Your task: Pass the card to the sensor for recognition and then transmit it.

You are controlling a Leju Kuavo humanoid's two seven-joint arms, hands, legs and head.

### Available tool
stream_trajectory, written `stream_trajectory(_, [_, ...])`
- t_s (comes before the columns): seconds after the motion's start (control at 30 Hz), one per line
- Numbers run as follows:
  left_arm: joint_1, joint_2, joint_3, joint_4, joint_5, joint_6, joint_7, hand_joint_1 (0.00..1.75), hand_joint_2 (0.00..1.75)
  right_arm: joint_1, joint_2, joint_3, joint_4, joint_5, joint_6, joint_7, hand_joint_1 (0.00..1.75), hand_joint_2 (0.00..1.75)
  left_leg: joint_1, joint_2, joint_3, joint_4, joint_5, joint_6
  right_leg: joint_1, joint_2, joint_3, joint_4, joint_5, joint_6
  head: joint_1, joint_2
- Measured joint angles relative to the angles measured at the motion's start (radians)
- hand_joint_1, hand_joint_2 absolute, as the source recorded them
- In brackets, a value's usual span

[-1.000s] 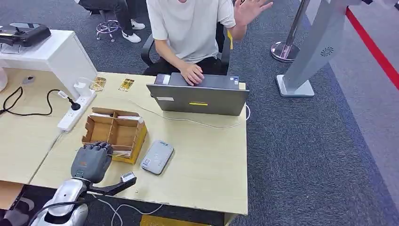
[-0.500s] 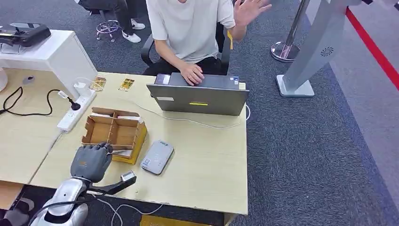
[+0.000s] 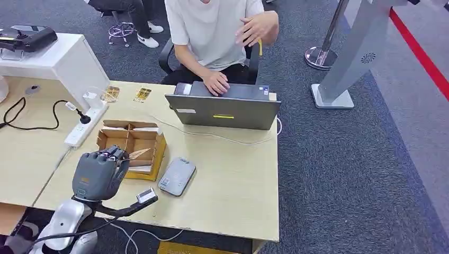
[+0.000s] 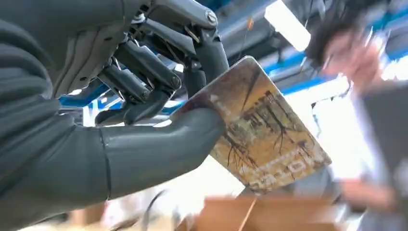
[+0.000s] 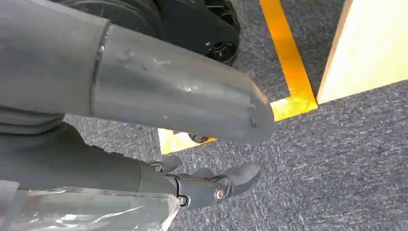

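Note:
My left hand hovers over the near end of the cardboard box and pinches a card between thumb and fingers. Seen from the left wrist, the card is yellowish brown with a printed tree picture, and most of it sticks out past the thumb of the hand. The grey card reader lies flat on the table just right of the box, a short way from the card. My right hand hangs beside the table over the carpet, holding nothing.
A person sits behind an open laptop at the far side, one hand on it. A white power strip with cables lies left of the box. A small device on a cable is mounted on my left wrist.
My left hand has risen from the box's near end with the card pinched in it. The person's raised hand has dropped toward the chest.

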Motion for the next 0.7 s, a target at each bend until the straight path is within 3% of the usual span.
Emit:
stream_trajectory(0.23, [-0.001, 0.027, -0.02, -0.149, 0.054, 0.022, -0.023, 1.75, 1.75, 0.0, 0.0, -0.024, 0.0, -0.005, -0.002, -0.001, 0.0, 0.0, 0.0, 0.0, 0.0, 0.0, 0.0, 0.0, 0.0, 0.0, 0.0, 0.0, 0.0, 0.0, 0.0, 0.0])
stream_trajectory(0.33, [-0.06, 0.039, -0.02, -0.168, 0.071, 0.012, -0.024, 1.75, 1.75, 0.0, 0.0, -0.026, 0.0, 0.015, 0.001, 0.0, 0.0, 0.0, 0.0, -0.002, 0.0, 0.0, 0.002, -0.001, 0.0, -0.003, 0.0, 0.0, 0.0, 0.0, 0.0, 0.0])
stream_trajectory(0.53, [-0.195, 0.048, -0.014, -0.128, 0.062, -0.008, -0.021, 1.75, 1.75, -0.006, 0.0, -0.026, 0.0, 0.038, 0.003, 0.001, 0.0, 0.0, 0.0, -0.002, 0.0, 0.0, 0.004, 0.0, 0.0, -0.002, -0.001, 0.0, 0.004, 0.0, 0.0, 0.0])
stream_trajectory(0.7, [-0.36, 0.053, 0.005, 0.08, 0.013, -0.017, 0.013, 1.75, 1.75, -0.016, 0.0, -0.022, 0.0, 0.068, 0.007, 0.006, 0.0, 0.0, 0.0, -0.003, -0.002, 0.0, 0.007, -0.001, 0.0, -0.003, -0.002, 0.0, 0.006, -0.001, 0.0, 0.0])
